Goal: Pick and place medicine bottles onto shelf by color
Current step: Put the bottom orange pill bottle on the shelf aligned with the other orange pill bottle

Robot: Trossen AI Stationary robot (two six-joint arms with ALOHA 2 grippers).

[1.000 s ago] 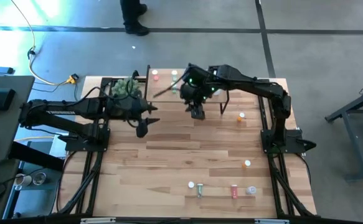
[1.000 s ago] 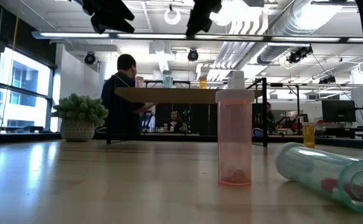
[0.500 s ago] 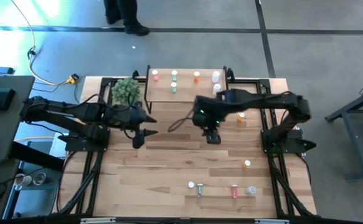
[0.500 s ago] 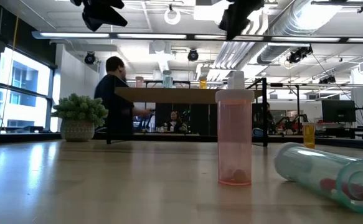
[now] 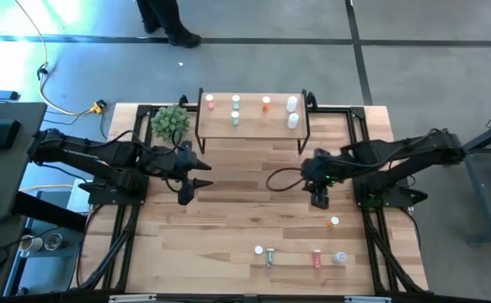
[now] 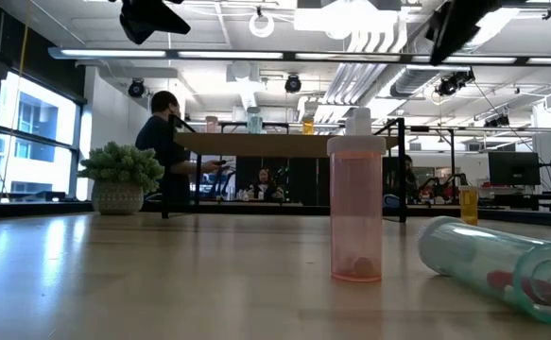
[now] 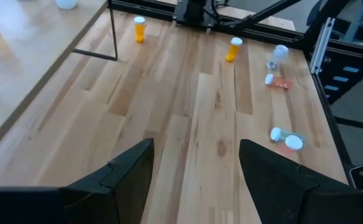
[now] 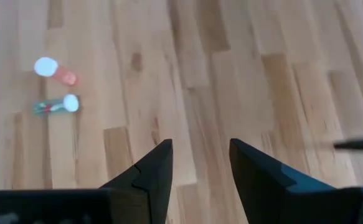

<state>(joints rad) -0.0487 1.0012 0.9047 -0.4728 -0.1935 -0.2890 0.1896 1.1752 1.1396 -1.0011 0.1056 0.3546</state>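
The shelf (image 5: 253,128) stands at the table's far edge with red (image 5: 210,103), green (image 5: 235,119), orange (image 5: 265,103) and white (image 5: 293,120) medicine bottles upright on its top. More bottles are near the front edge: a green one (image 5: 269,255) lying, a red one (image 5: 317,257) upright, a clear one (image 5: 339,257) upright, and an orange one (image 5: 333,222) standing farther in. My left gripper (image 5: 186,195) hangs open left of centre, empty (image 7: 197,168). My right gripper (image 5: 319,200) hangs open right of centre above bare wood (image 8: 200,165).
A potted plant (image 5: 171,122) stands left of the shelf. The left wrist view shows an orange bottle (image 7: 139,28) by the shelf's leg. Bare boards lie between the two grippers. A person (image 6: 166,142) is in the room beyond the table.
My right gripper has drawn away from the shelf toward the table's near right, sinking a little and rolling at the wrist, its fingers still apart and empty. My left gripper has swung slightly toward the near edge. The person behind the table has walked left.
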